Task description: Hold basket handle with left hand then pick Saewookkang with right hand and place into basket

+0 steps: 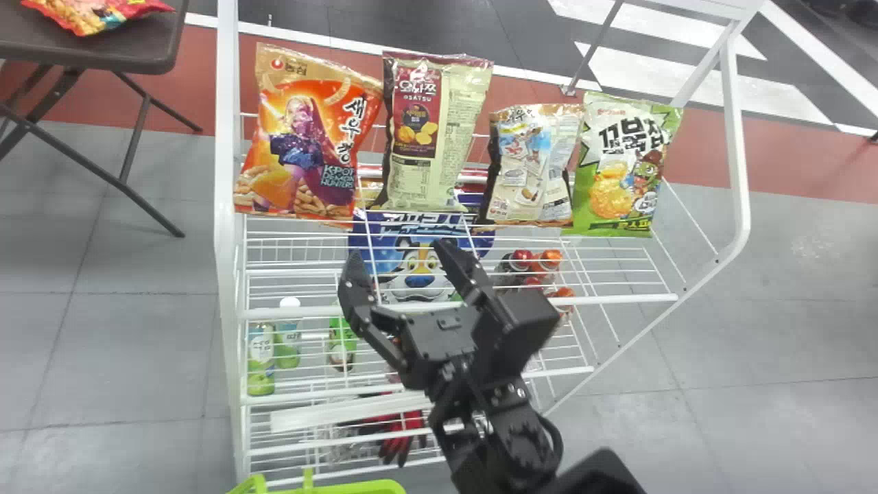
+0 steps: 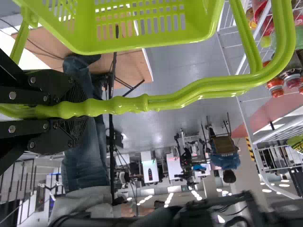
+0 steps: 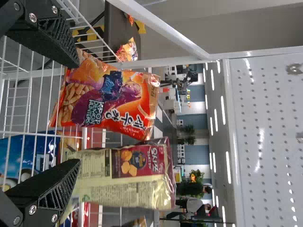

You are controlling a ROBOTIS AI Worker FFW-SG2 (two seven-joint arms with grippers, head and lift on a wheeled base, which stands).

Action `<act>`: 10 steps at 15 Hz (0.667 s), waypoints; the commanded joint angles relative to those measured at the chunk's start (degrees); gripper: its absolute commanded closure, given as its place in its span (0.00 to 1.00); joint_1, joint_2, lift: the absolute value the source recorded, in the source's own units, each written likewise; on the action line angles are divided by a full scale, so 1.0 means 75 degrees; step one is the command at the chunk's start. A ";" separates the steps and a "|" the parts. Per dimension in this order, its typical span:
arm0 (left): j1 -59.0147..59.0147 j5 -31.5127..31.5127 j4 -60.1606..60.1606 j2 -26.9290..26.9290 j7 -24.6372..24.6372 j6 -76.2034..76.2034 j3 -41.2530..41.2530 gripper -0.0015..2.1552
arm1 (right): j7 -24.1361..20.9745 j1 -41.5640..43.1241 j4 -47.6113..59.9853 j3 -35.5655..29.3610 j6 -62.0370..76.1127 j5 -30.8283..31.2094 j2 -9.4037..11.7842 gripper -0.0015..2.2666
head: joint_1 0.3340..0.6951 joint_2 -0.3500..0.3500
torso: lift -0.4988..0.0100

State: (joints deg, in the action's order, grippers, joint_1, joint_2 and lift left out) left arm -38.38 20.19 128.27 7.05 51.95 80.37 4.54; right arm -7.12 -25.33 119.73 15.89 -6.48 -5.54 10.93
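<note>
In the head view my right gripper [image 1: 401,274] stands open over the rack's front, below and to the right of the orange Saewookkang bag [image 1: 302,140], which stands at the left end of the top shelf. The right wrist view has the right gripper [image 3: 71,113] with its fingers wide apart and nothing between them, the Saewookkang bag [image 3: 111,97] standing beyond. The green basket [image 1: 343,487] shows at the head view's bottom edge. My left gripper [image 2: 71,111] is shut on the basket handle [image 2: 180,100] in the left wrist view, beside the basket [image 2: 137,45].
On the white wire rack [image 1: 446,307], a cream and maroon bag [image 1: 433,137] stands right of the Saewookkang, then a beige bag [image 1: 531,165] and a green bag [image 1: 617,165]. A blue bag [image 1: 418,261] and bottles sit lower. A dark table [image 1: 89,44] is at far left.
</note>
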 commanded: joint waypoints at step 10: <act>0.0160 -0.0090 -0.0287 0.0009 0.0035 0.0013 0.0039 0.82 | 0.0012 0.3612 -0.3296 0.0611 -0.0162 0.0035 -0.0672 0.04 | 1.00 0.29 | 0.94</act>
State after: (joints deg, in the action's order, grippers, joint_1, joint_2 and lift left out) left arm -37.23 19.71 126.19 7.12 52.21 80.39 4.97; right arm -7.03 -0.90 97.66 20.36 -7.49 -5.04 6.31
